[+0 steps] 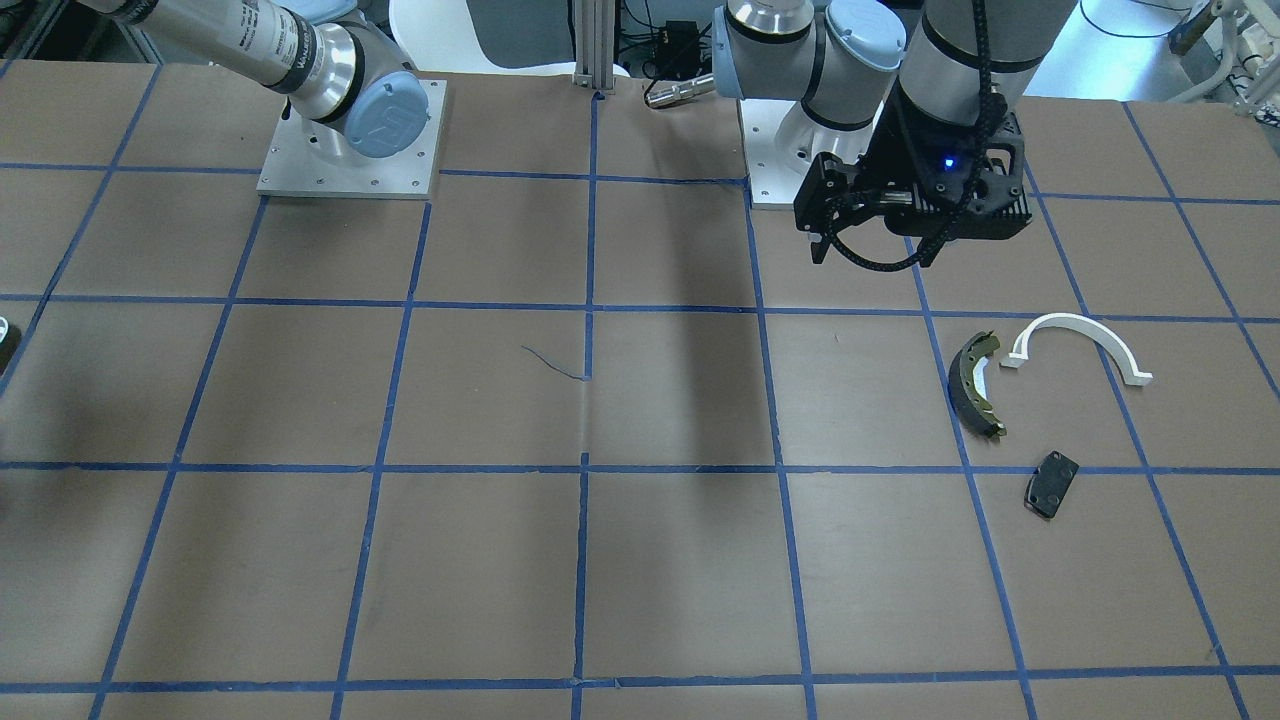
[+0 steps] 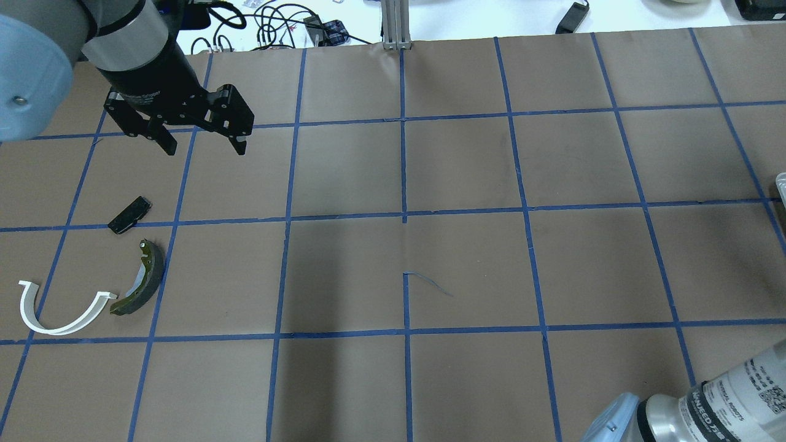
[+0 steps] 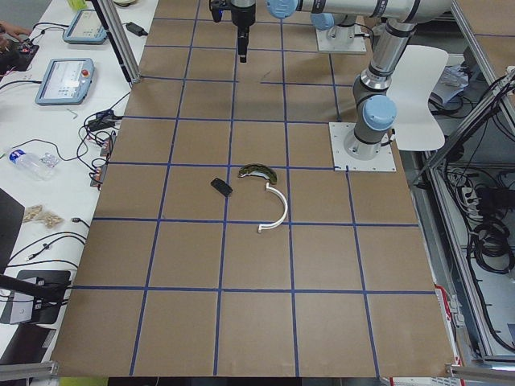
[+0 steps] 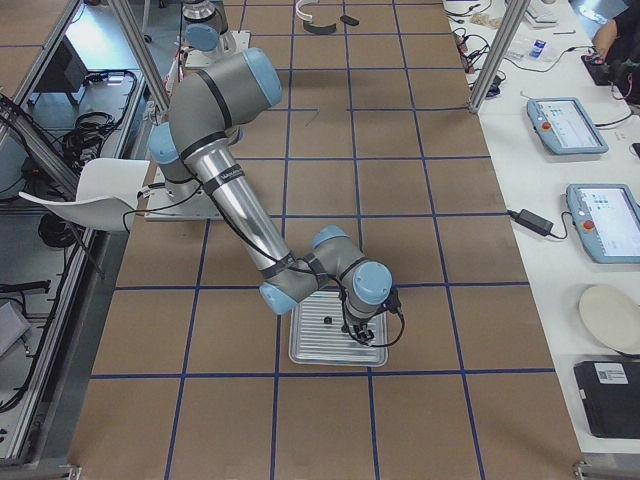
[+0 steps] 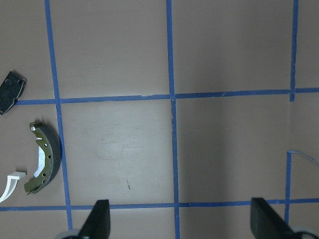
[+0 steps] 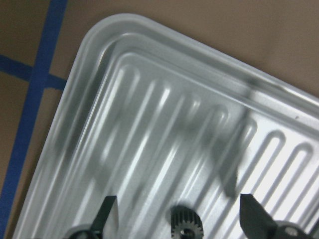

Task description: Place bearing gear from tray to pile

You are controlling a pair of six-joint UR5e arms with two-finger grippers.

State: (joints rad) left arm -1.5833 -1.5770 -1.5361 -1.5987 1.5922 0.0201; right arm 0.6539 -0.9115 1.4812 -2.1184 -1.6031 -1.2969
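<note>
Hovering low over the ribbed silver metal tray [image 6: 99, 47], my right gripper [image 6: 180, 215] has its jaws spread wide and grips nothing. The small dark toothed bearing gear [image 6: 183, 225] sits on the tray floor between the two fingertips, clear of both. Beyond the fingers I see the tray's rounded corner, then the brown paper-covered table [image 6: 249, 30] with a blue tape line [image 6: 35, 99]. Far across the table, my left gripper [image 2: 204, 147] hangs above the surface, jaws also wide apart and empty. Below it and off to one side lies the pile. A small flat black pad [image 2: 129, 215] is nearest, then a dark olive curved brake shoe [image 2: 146, 276]. Farthest is a white curved arc piece [image 2: 58, 320], one end just beside the shoe.
</note>
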